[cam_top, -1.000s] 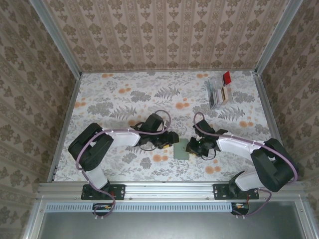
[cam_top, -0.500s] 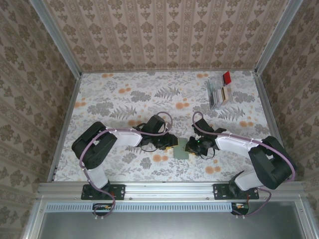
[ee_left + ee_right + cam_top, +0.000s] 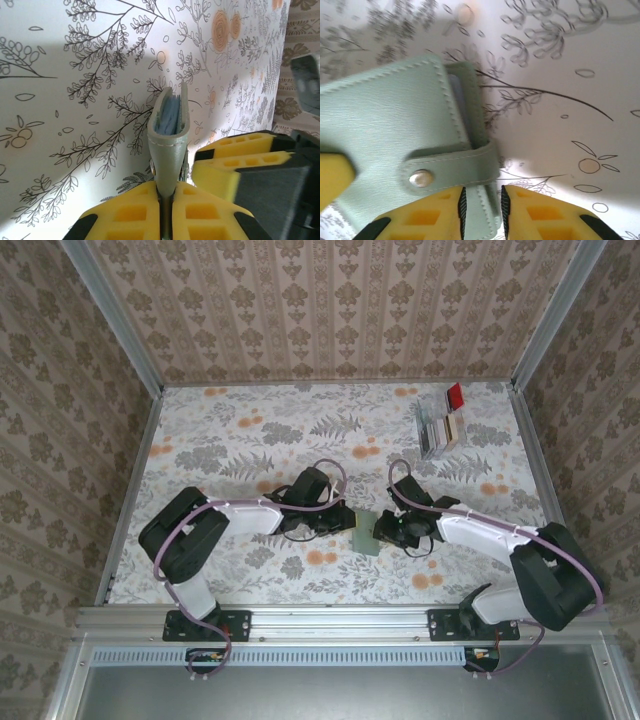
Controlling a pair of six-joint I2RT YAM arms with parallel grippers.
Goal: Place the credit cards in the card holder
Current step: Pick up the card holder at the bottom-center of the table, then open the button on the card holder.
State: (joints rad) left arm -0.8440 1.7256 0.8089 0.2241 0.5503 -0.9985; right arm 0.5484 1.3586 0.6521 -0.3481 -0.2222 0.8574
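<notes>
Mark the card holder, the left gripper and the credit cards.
card holder [image 3: 390, 120], right wrist view, on its green outer cover.
left gripper [image 3: 167, 197], left wrist view, midway between the yellow fingertips.
credit cards [image 3: 441, 430], top external view, middle of the stack.

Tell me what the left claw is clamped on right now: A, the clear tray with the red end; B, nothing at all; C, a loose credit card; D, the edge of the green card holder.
D: the left wrist view shows the left claw shut tight on the stitched edge of the green card holder, which sticks out from it above the flowered table.
</notes>
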